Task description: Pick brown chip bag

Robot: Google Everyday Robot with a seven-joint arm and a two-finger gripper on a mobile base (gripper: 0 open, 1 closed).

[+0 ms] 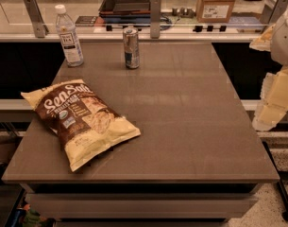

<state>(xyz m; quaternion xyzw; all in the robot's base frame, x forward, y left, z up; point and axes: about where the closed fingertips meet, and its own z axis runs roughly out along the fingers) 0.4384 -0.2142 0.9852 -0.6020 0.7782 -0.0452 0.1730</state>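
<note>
The brown chip bag (80, 121) lies flat on the front left of the brown table (181, 122). It has a dark brown centre with white "Sea Salt" lettering, pale yellow ends and a chip picture. It is turned at an angle, with one end toward the table's front edge. My gripper (272, 103) is pale yellow and white. It hangs at the right edge of the view, past the table's right side and far from the bag. It holds nothing that I can see.
A clear water bottle (70, 36) stands at the table's back left. A silver and blue can (131, 47) stands at the back middle. Behind the table runs a counter rail with a dark tray (129, 3) and a cardboard box (217, 3).
</note>
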